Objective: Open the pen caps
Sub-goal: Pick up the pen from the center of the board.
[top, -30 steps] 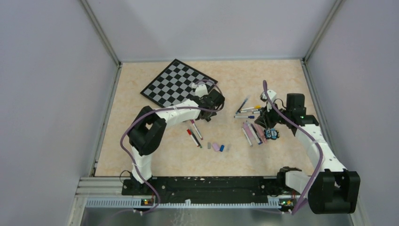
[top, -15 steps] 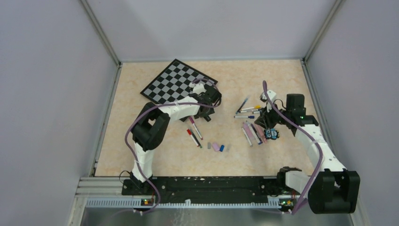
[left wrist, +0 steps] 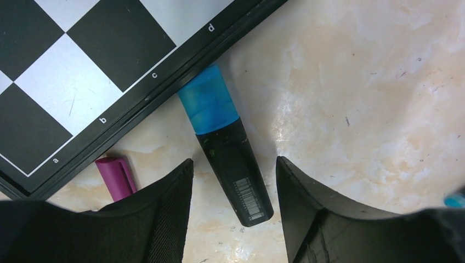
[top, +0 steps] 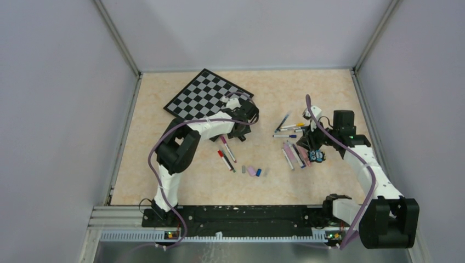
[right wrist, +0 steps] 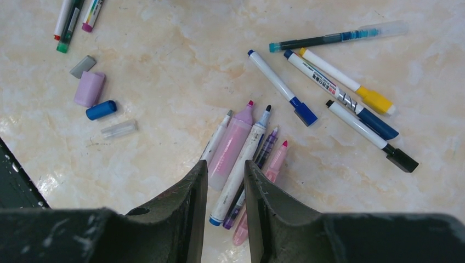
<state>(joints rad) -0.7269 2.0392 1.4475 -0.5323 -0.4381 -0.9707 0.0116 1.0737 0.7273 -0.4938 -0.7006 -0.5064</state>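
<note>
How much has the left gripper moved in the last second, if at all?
Yes, slightly: in the top view the left gripper has edged left, closer to the right corner of the checkered board.

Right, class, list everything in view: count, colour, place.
checkered board: one, black, white, far left.
highlighter: one, black, blue cap, at board's edge.
magenta piece: one, beside board.
loose caps: four, grey, lilac, blue, clear, centre.
uncapped pens: five, pink, white, purple, under right gripper.
capped pens: five, mixed caps, right of centre.
further pens: two or three, mixed, left of centre.
owl figure: one, black, blue, near right gripper.
left gripper: open, straddling highlighter.
right gripper: narrowly open.
</note>
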